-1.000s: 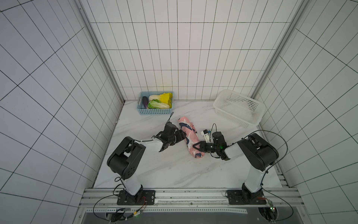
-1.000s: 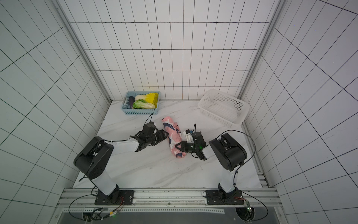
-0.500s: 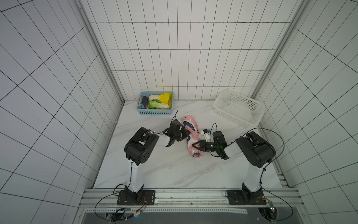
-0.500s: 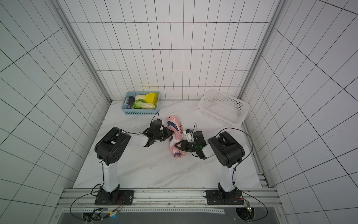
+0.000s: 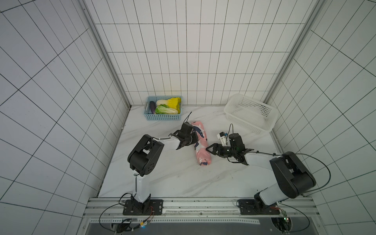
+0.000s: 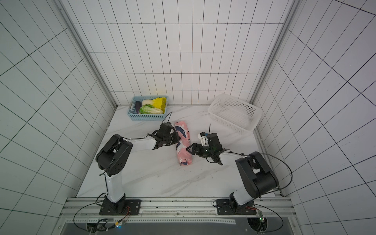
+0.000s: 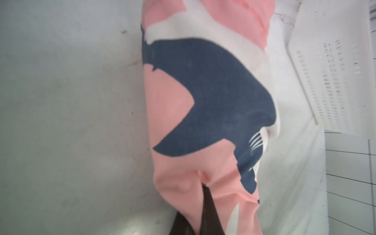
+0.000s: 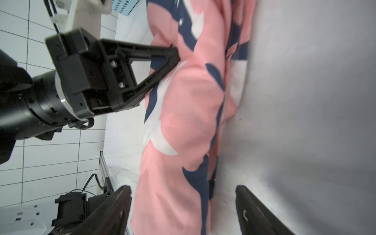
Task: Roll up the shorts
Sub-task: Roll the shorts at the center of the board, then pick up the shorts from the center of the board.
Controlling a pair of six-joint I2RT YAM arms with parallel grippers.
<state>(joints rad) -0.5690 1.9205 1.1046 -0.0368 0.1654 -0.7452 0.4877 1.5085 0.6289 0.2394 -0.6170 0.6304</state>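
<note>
The shorts (image 5: 200, 142) lie as a pink roll with navy sharks in the middle of the marble table, and both top views show them (image 6: 183, 145). My left gripper (image 5: 195, 138) comes in from the left and is shut on a pinch of pink fabric at the roll's side (image 7: 204, 186). From the right wrist view its black fingers (image 8: 173, 56) press into the shorts (image 8: 183, 105). My right gripper (image 5: 209, 149) stands open at the roll's right side. Its jaws stand wide apart (image 8: 183, 191), with the roll's fabric loose between them.
A blue basket (image 5: 163, 117) with vegetables stands at the back left by the wall. A white empty basket (image 5: 246, 124) stands at the back right. Both arms reach in low over the table from the front rail.
My left gripper has moved in onto the roll and shut on its fabric. My right gripper has opened and let go of the roll's right side.
</note>
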